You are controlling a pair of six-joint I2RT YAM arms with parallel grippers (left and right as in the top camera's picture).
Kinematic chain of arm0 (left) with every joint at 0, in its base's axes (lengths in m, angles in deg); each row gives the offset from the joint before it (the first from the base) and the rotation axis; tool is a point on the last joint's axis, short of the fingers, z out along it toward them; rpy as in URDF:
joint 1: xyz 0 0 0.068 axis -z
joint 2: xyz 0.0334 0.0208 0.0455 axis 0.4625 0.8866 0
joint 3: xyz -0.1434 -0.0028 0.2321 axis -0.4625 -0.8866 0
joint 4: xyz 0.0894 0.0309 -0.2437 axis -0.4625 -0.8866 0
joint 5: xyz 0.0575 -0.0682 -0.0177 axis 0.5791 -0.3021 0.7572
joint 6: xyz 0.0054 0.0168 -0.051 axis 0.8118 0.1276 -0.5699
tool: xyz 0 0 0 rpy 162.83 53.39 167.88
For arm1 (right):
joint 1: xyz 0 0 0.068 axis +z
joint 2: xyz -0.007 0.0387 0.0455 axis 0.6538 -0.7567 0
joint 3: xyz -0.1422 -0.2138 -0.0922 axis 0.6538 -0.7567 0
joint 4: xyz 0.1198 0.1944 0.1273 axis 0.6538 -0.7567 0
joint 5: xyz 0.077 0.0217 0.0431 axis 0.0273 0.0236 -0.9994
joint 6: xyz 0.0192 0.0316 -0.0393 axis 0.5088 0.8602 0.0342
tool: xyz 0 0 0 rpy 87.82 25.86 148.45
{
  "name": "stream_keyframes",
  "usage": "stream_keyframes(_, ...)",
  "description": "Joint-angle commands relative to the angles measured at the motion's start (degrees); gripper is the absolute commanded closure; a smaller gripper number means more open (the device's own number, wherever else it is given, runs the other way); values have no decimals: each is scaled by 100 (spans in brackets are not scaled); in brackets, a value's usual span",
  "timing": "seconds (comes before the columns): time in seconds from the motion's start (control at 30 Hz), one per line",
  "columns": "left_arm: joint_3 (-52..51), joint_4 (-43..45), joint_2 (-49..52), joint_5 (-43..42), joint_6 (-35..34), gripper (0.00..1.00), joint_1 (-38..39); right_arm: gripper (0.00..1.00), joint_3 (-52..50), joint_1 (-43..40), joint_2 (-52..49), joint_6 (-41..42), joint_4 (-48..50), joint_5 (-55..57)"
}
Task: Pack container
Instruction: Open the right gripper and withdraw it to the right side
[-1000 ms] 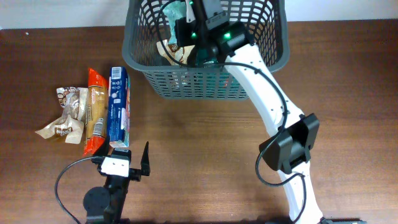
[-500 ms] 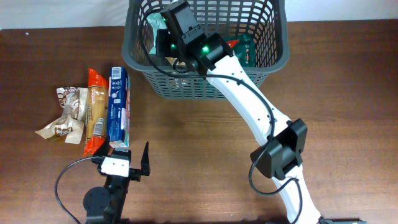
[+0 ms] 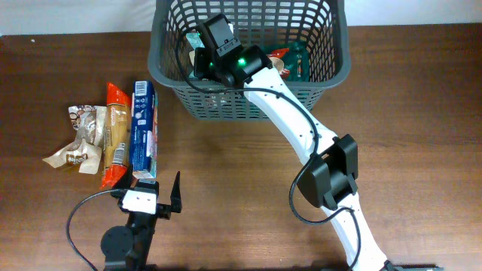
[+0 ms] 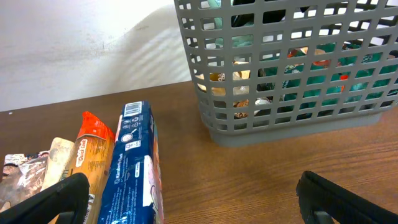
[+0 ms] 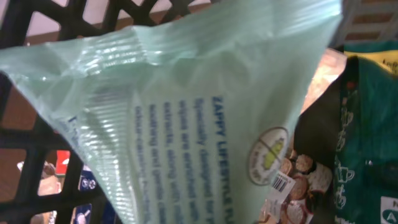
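Observation:
The dark grey lattice basket (image 3: 248,105) stands at the back of the table and also shows in the left wrist view (image 4: 280,124). My right gripper (image 3: 203,54) reaches down into the basket's left part, with a pale green wipes packet (image 3: 193,36) at its jaws. That packet (image 5: 186,112) fills the right wrist view and hides the fingers. Under it lie a dark green packet (image 5: 367,124) and a biscuit packet (image 5: 298,174). My left gripper (image 3: 151,190) rests open and empty at the table's front (image 4: 199,208).
A blue box (image 3: 144,128), an orange packet (image 3: 114,135) and brownish snack packets (image 3: 79,135) lie side by side at the table's left. The blue box (image 4: 134,168) and orange packet (image 4: 90,149) lie just ahead of my left gripper. The basket's lattice wall (image 5: 37,18) is close beside the green packet.
My right gripper has swung from the basket's middle to its left part and lowered, the pale green packet moving with it. The left arm has not moved.

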State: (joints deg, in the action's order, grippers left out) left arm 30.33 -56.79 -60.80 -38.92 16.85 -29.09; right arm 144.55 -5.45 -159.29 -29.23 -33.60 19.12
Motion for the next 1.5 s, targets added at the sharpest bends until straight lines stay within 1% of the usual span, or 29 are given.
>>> stream_keyframes(0.0, -31, 11, -39, 2, -35, 1, 26, 82, -24, 35, -125, -9, 11, 13)
stream_keyframes(0.03, -31, 11, -39, 2, -35, 1, 26, 80, -24, 35, -125, -9, 26, 13)
stream_keyframes(0.1, -31, 11, -39, 2, -35, 1, 26, 71, -24, 35, -125, -9, 31, 13)
stream_keyframes(0.17, -31, 11, -39, 2, -35, 1, 26, 66, -24, 35, -125, -11, 26, 11)
stream_keyframes(0.27, -31, 11, -39, 2, -35, 1, 26, 52, -24, 35, -125, -11, 11, -15)
stream_keyframes(0.4, -31, 11, -39, 2, -35, 1, 26, 50, -9, 7, -122, -107, 118, -55)
stream_keyframes(0.6, -31, 11, -39, 2, -35, 1, 26, 49, 433, -262, 144, -994, 157, -275)
stream_keyframes(0.83, -31, 11, -39, 2, -35, 1, 26, 48, 1517, -745, 887, -1742, -660, -334)
stream_keyframes(0.93, -31, 11, -39, 2, -35, 1, 26, 47, 1799, -1019, 1338, -1891, -979, -332)
stream_keyframes(1.03, -31, 11, -39, 2, -35, 1, 26, 46, 1792, -1425, 1878, -2017, -1099, -275)
stream_keyframes(1.2, -31, 11, -39, 2, -35, 1, 26, 45, 1679, -2415, 2603, -2017, -1443, -57)
stream_keyframes(1.27, -31, 11, -39, 2, -35, 1, 26, 44, 1585, -2964, 2833, -2015, -1598, -26)
stream_keyframes(1.33, -31, 11, -39, 2, -35, 1, 26, 41, 1521, -3510, 2966, -2015, -1790, -26)
stream_keyframes(1.47, -31, 11, -39, 2, -33, 1, 26, 37, 1381, -4699, 3012, -2011, -2404, -7)
